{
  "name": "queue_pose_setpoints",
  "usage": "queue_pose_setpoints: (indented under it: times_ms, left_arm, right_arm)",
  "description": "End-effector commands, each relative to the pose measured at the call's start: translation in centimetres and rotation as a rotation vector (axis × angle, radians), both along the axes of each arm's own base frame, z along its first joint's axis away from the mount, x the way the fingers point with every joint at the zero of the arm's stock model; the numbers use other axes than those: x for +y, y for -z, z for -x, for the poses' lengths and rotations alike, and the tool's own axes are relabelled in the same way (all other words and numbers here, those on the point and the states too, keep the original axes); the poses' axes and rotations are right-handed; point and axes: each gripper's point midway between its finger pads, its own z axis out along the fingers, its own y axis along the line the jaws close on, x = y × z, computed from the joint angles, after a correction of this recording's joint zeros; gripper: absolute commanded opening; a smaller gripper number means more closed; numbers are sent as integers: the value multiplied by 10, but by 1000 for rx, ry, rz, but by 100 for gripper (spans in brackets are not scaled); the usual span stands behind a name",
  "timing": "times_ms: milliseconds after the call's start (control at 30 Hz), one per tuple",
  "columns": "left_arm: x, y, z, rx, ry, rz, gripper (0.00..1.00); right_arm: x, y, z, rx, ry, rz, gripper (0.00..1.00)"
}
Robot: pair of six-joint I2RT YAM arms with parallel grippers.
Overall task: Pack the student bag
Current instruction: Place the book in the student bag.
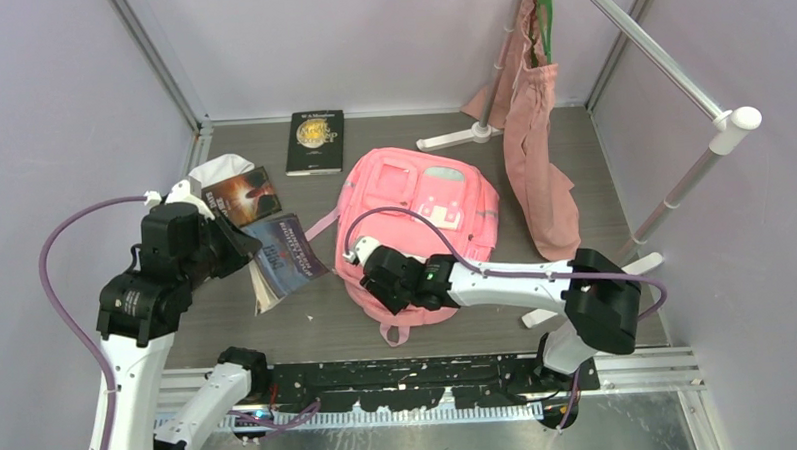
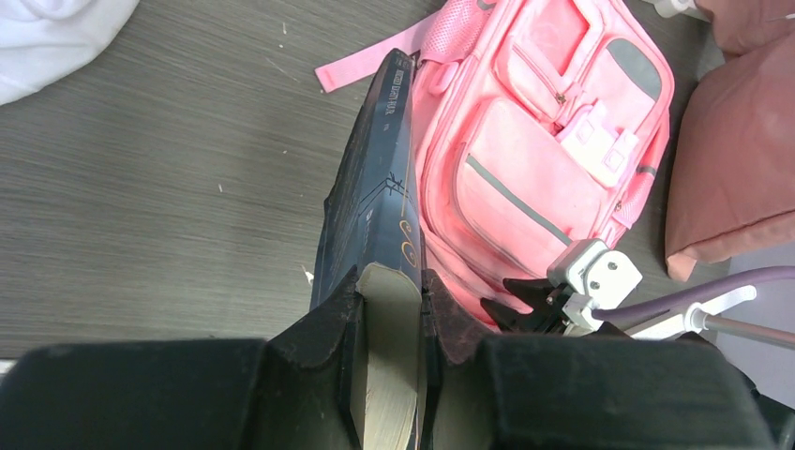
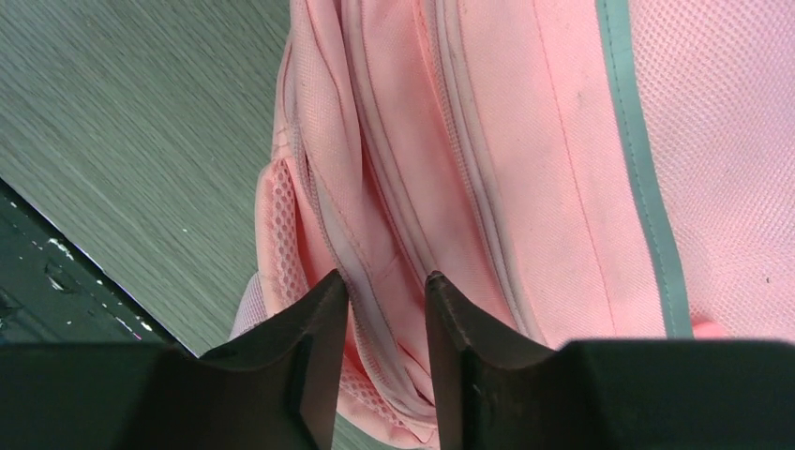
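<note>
The left end effector (image 2: 389, 281) is clenched on one end of a thick dark blue book (image 2: 375, 187). The book's long side points away from the arm. The big pink cloth student bag (image 1: 424, 199) lies flat on the grey wooden table (image 1: 308, 328), just right of the book. Its top loop is at the near end. The right end effector (image 3: 386, 286) is nearest the bag. It sits on that near end with a zip fold between its fingers, but I cannot tell if it grips. I think the book must go right.
</note>
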Motion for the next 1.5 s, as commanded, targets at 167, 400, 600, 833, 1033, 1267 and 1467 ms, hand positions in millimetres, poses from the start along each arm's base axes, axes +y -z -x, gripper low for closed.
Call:
queue_pose_setpoints:
  times_ms: [167,400,600,833,1033,1267,1467]
  left_arm:
    - [-8,-32,-18,-143,18,41,0]
    - [-6,-19,-26,-111,22,13,0]
    - [4,-28,-23,-127,-3,-3,0]
    - [9,-40,-14,-149,-7,-14,0]
    - [8,-33,-11,-136,-10,-6,0]
    - [-8,-23,-16,-113,40,61,0]
    - [-6,-22,-14,-121,35,59,0]
  right_arm:
    - [14,-18,-13,-17,8,-62,1]
    - [57,-74,-1,62,-73,-263,1]
    - [111,-155,-38,194,-29,-626,1]
    - [128,-138,-64,334,7,-569,1]
    - [116,-82,-41,484,59,-513,1]
    - [120,-47,-42,528,91,-467,21]
    - [119,-33,-50,502,106,-422,48]
